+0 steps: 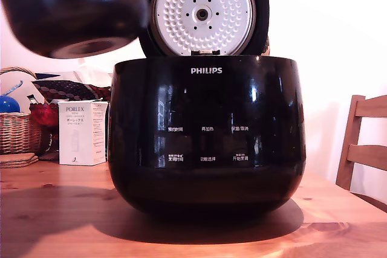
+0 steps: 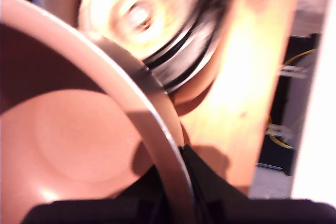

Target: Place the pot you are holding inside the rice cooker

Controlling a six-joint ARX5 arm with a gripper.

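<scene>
pot (image 1: pixel 72 10): we see it up in the air, at ten o'clock from the cooker (image 1: pixel 205 137), tilted.
gripper (image 2: pixel 181 182): we see it clamped on the pot's rim.
lid (image 1: pixel 202 11): open, standing up.

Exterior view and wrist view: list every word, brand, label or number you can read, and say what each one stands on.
"PHILIPS": white brand name on the front of the large glossy black rice cooker.
"PORLEX": heading on the white cardboard box at the exterior view's left; its smaller lines are too small to read.
Six white button labels on the cooker's front: too small and blurred to read.
Wrist view: no text, motion-blurred.
</scene>
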